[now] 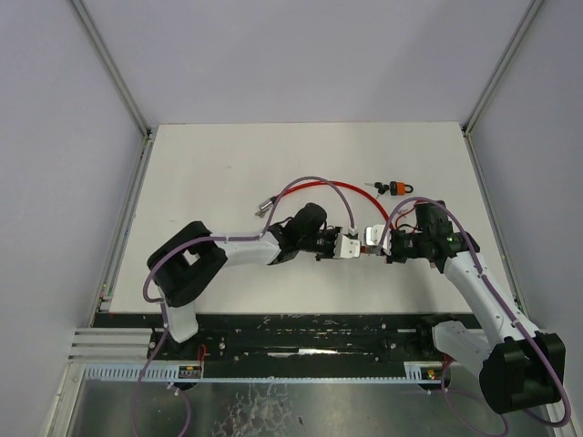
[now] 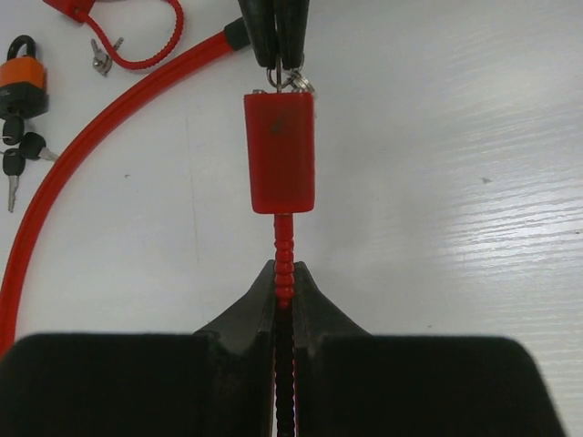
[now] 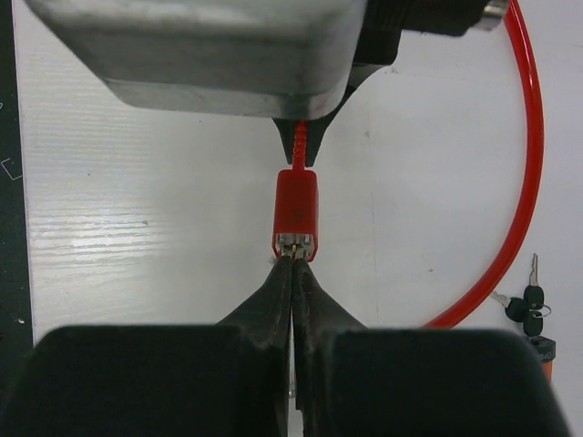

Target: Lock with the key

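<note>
since the key has to be turned about the lock's own long axis, what matters here is that the red lock body [image 2: 280, 152] lies straight along the left-right line between the two pincers, over the middle of the table [image 1: 209, 164]. the left gripper [image 2: 284, 293] is clenched on the ribbed cable end [image 2: 284, 241] that enters the body's left face, bracing the lock from that side. the right gripper [image 3: 293, 264] is clenched at the opposite, right face, its tips pinched on what looks to be the key [image 3: 294, 242] seated in the cylinder. only a glint of metal and a small ring show there, so i cannot tell how deep the key sits. both pincers, the ribbed end and the body fall on one line in each wrist view, with no visible tilt. in my judgement the right arm is the one placed to do the locking, by a roll of its wrist about that line while the left holds firm. a separate, thicker red cable [image 1: 332, 185] loops off to the far side. an orange padlock [image 1: 398, 188] with its own keys [image 2: 18, 150] lies well apart, far right.
</note>
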Controlling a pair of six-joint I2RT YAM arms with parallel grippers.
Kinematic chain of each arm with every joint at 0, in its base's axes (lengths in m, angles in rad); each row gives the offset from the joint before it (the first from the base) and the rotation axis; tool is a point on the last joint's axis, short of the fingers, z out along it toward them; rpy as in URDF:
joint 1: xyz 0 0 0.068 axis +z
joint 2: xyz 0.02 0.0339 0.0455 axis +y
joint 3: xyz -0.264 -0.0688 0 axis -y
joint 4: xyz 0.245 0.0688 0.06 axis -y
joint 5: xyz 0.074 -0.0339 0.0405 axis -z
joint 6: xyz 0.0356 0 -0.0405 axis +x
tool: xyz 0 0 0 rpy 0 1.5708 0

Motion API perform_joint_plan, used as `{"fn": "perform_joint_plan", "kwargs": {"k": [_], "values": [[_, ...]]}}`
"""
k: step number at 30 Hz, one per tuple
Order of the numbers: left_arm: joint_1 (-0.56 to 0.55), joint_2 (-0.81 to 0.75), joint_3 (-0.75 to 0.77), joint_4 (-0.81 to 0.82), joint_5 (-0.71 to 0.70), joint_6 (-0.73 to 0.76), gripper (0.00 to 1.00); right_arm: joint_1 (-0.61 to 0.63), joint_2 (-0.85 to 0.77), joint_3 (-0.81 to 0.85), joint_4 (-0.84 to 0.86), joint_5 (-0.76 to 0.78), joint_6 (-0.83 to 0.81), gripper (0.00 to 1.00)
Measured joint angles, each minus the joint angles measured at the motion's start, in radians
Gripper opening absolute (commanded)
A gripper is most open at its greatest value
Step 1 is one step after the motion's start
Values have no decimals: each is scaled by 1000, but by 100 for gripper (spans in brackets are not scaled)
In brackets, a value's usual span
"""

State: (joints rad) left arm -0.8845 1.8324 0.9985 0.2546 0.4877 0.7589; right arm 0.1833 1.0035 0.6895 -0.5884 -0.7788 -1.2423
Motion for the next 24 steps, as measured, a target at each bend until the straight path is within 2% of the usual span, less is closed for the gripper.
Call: {"fn": "perform_joint_plan", "kwargs": {"k": [8,10,14,16,24], "values": [[69,34,109,-152,188,0,0,0,6,14,24,-19,56,0],[69,34,109,-145,168,-11,0,0,7,16,29,-18,70,0],[18,26,71,-64,-21,-27,0,-5,23,16,31,0,85,0],[0,26,61,-48,-71,-28,0,-10,42,16,29,8,85,0],[44,-10,8,8,31,-43,0,-22,35,20,61,-48,145,0]]}}
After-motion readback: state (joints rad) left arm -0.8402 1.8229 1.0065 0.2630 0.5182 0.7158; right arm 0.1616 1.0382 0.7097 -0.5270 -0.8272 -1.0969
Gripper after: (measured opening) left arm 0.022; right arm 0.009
